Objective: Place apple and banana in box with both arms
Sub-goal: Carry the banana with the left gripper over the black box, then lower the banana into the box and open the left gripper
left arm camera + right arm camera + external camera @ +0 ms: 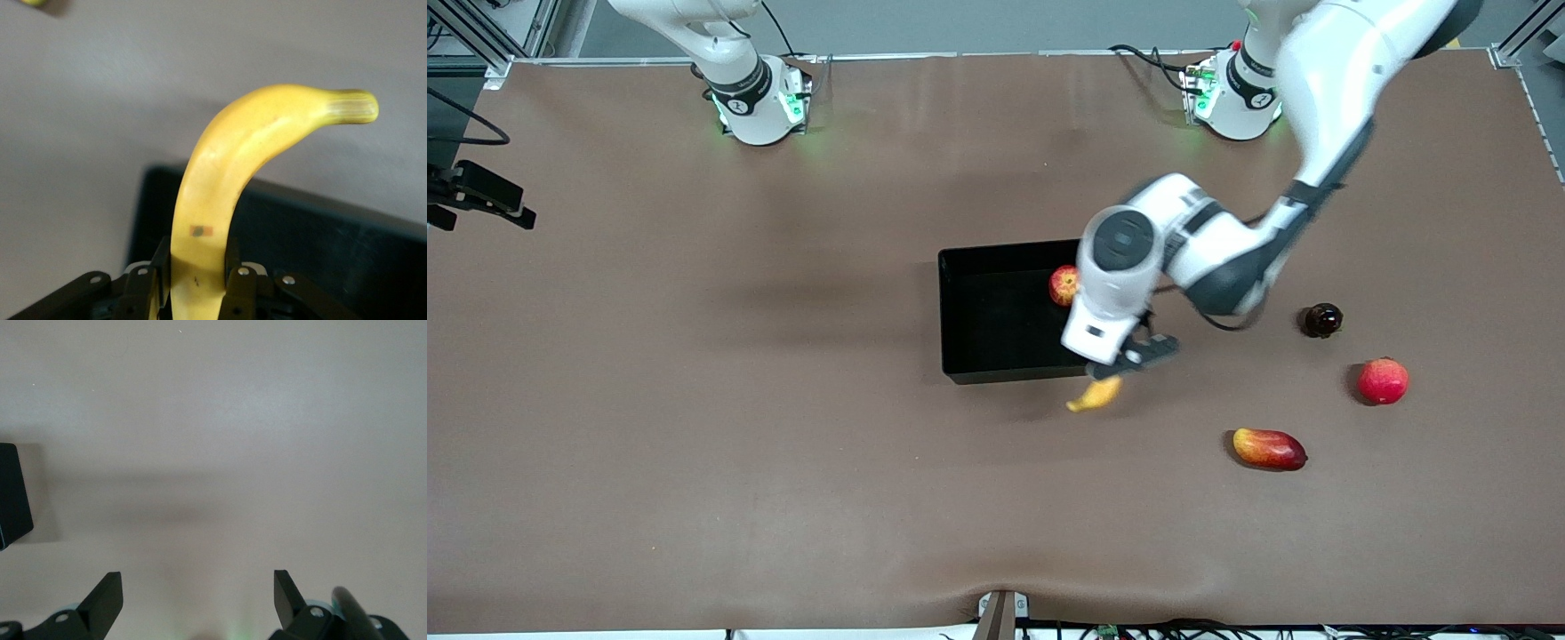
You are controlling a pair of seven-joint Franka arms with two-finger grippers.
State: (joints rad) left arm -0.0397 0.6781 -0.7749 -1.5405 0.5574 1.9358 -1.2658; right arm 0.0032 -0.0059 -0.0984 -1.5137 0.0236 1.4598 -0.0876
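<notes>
- Jaws of the left gripper [1129, 363] clamp the banana [1096, 396], arm bent over the box [996, 311] corner.
- Right gripper [198, 603] waits, jaws spread, above the counter [694, 400].
- Apple [1064, 285] lies at the box's two o'clock.

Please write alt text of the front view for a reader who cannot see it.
The left gripper holds the banana over the table beside the box, which already contains the apple. Three other fruits lie toward the left arm's end of the table.
</notes>
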